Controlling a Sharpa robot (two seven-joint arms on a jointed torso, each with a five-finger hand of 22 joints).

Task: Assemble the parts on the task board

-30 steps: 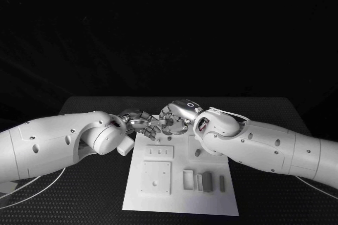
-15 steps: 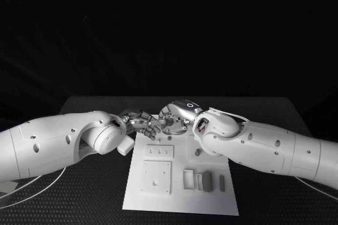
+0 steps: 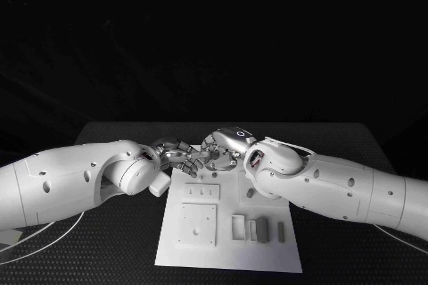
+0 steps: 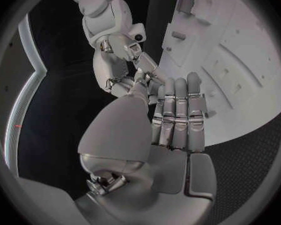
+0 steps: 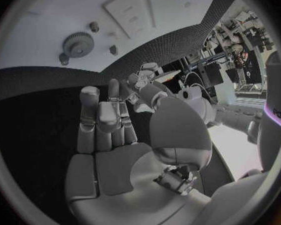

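The table carries the white board just below my two hands. My left robot hand and right robot hand meet fingertip to fingertip over its far edge, probably passing a small part; I cannot tell which holds it. A gear lies on the board beyond my right hand.

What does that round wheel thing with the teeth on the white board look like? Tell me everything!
The gear is a small grey toothed wheel, plastic by its look, with a raised round hub in its middle. It lies flat on the white task board, near a few small grey pegs. Neither hand touches it; the right hand hovers apart from it.
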